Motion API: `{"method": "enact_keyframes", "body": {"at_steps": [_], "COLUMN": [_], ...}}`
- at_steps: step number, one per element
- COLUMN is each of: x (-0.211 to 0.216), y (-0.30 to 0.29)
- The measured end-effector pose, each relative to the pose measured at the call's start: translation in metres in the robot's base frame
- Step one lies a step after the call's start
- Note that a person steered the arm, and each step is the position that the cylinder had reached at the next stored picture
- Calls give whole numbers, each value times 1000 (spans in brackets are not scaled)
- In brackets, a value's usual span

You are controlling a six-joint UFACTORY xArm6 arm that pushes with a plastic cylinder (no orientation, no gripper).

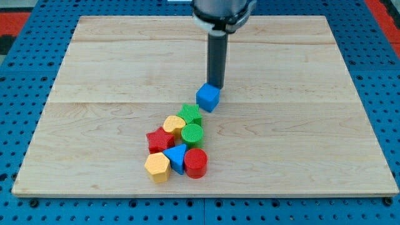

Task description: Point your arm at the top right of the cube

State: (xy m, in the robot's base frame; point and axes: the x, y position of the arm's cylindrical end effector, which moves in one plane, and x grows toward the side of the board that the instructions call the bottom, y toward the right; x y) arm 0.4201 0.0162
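Left to right, your cluster sits low on the tabletop (pixel 94 75): yellow block (pixel 157 167), red star (pixel 159 140), blue triangle (pixel 177 159), green blocks (pixel 190 125), red cylinder (pixel 195 163). The blue cube (pixel 208 97) stands just above them, near centre. Your rod hangs upright; my tip (pixel 215 85) touches the cube's top right. No hand fitted, nothing held.
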Motion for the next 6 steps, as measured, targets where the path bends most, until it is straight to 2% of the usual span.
{"method": "enact_keyframes", "body": {"at_steps": [1,4,5,6], "x": [33,29,7,3], "y": [-20,-5,58,137]}}
